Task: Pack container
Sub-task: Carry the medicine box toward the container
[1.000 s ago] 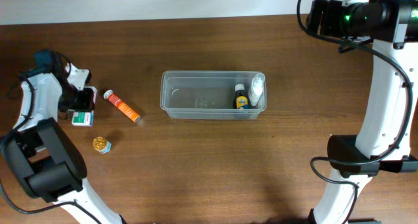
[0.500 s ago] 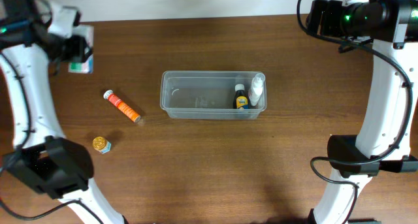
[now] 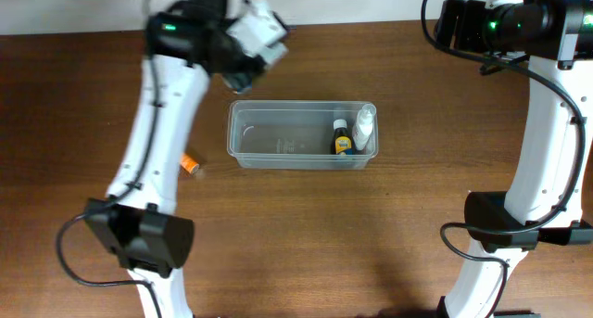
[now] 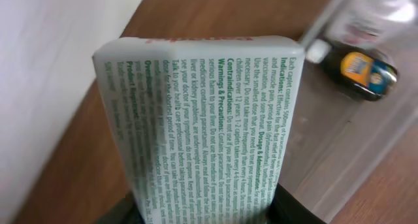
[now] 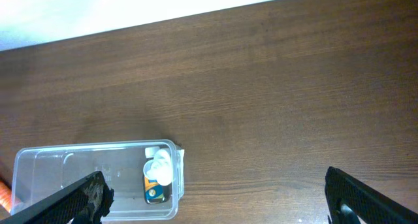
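The container (image 3: 278, 144), a clear plastic tub, sits mid-table with a small dark bottle (image 3: 343, 142) and a white bottle (image 3: 364, 125) at its right end. My left gripper (image 3: 252, 47) hangs above the tub's back left corner, shut on a white box with green print (image 3: 263, 28). In the left wrist view the box (image 4: 209, 113) fills the frame between the black fingers (image 4: 295, 209), with the tub's wall (image 4: 339, 142) and the dark bottle (image 4: 359, 70) beyond. My right gripper (image 5: 219, 208) is open and holds nothing, high at the back right (image 3: 452, 23).
An orange tube (image 3: 190, 164) lies left of the tub, mostly hidden by my left arm. The right wrist view shows the tub (image 5: 65, 178) at lower left. The arm bases stand at the table's front left and front right.
My left arm has swung from the far left of the table up and to the right, carrying the box to the tub's back left corner. The right arm has not moved.
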Robot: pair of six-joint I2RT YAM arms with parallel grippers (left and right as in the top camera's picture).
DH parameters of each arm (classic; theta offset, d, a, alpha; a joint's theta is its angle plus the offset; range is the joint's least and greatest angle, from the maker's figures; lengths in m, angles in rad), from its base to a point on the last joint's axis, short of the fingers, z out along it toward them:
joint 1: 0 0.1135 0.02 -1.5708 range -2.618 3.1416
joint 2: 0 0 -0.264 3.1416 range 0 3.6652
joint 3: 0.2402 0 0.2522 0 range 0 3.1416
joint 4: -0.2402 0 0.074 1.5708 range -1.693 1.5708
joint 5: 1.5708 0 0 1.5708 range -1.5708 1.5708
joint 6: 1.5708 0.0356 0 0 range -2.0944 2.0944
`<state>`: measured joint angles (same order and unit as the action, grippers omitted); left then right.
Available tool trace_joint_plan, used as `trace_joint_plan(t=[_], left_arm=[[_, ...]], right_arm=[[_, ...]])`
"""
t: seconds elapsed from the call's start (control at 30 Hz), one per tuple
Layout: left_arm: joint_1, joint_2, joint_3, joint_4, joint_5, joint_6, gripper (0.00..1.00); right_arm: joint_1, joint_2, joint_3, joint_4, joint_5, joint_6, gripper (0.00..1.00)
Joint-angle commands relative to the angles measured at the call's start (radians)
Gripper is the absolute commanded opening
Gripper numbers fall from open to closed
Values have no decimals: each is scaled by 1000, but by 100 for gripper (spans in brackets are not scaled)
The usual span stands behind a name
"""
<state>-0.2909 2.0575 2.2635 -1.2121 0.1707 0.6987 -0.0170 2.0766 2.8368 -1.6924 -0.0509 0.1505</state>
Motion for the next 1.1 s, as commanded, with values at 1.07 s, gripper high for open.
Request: trace_joint_plan(t=[1.07], left_arm=[[-180,324,13,-27,-64,399,57]], right_arm=[[3,-15,11,-6,-6,1,98]])
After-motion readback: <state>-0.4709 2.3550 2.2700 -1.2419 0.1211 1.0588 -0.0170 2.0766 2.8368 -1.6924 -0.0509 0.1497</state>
